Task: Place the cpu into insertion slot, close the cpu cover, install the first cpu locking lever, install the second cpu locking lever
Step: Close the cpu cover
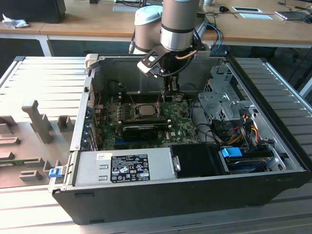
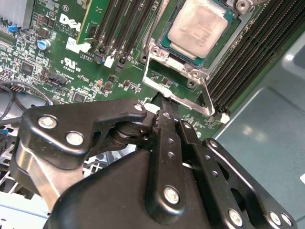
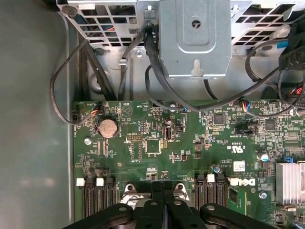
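Fingers pinched together, the gripper touches a wire locking lever at the edge of the insertion slot, where the cpu lies seated. A slip off the thin lever could gouge the motherboard; memory slots crowd both sides and cables hang nearby.

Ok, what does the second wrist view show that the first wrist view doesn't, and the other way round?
Second wrist view: the cpu seated in the insertion slot, and a silvery locking lever at the end effector's tip. First wrist view: a coin battery, a grey metal bracket, black cables and a finned heatsink. Both: the green motherboard, black memory slots and the shut end effector.
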Robot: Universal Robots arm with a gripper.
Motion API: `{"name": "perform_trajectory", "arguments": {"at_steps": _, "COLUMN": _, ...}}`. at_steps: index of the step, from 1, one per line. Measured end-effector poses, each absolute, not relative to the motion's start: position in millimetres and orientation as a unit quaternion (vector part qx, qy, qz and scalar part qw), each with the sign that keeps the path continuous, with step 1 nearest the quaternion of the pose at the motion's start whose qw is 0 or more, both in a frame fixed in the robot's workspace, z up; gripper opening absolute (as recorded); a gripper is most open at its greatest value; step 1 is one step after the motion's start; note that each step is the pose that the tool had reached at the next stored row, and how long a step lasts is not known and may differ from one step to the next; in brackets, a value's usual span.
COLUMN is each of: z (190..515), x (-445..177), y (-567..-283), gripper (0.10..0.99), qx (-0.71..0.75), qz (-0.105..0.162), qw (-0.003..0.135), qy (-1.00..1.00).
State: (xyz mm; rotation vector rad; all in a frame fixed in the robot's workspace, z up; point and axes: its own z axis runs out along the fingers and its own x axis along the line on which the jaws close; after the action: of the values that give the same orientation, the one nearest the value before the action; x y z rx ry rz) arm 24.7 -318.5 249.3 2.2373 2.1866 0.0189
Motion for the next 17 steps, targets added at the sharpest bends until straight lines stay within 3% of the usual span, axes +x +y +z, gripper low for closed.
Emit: {"name": "perform_trajectory", "arguments": {"at_steps": 17, "z": 249, "x": 4, "y": -318, "gripper": 0.106, "qx": 0.715, "qz": 0.006, "qw": 0.007, "qy": 0.699}}
